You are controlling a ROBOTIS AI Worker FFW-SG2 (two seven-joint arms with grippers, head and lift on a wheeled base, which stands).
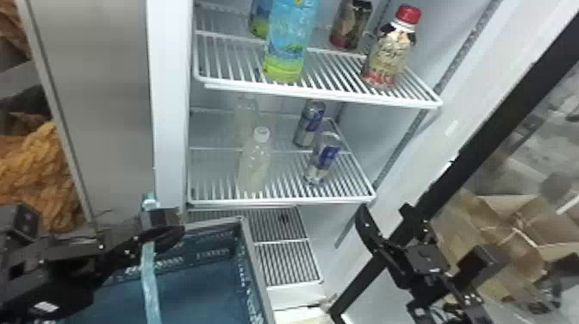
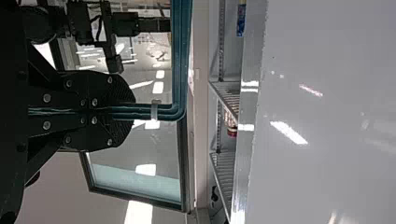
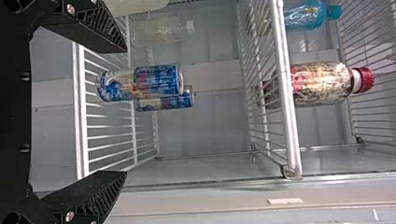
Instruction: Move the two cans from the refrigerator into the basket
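Note:
Two blue-and-silver cans stand upright on the middle refrigerator shelf, the front can (image 1: pixel 322 159) nearer the shelf edge and the rear can (image 1: pixel 309 123) behind it. The front can (image 3: pixel 140 83) partly covers the rear can (image 3: pixel 163 103) in the right wrist view. My right gripper (image 1: pixel 383 210) is at the refrigerator's right side, below that shelf; its fingers stand apart with nothing held, and in its wrist view the right gripper (image 3: pixel 125 111) faces the cans. The blue basket (image 1: pixel 255 275) is at lower left, its rim pinched by my left gripper (image 1: pixel 170 230), seen shut as the left gripper (image 2: pixel 123 112).
Left of the cans, a clear bottle (image 1: pixel 254 166) stands on their shelf (image 1: pixel 282 201). The upper shelf (image 1: pixel 323 95) holds a blue-green bottle (image 1: pixel 289 41) and a red-capped bottle (image 1: pixel 390 54). A black door frame edge (image 1: pixel 469 151) slants along the right, with cardboard (image 1: pixel 512 224) beyond.

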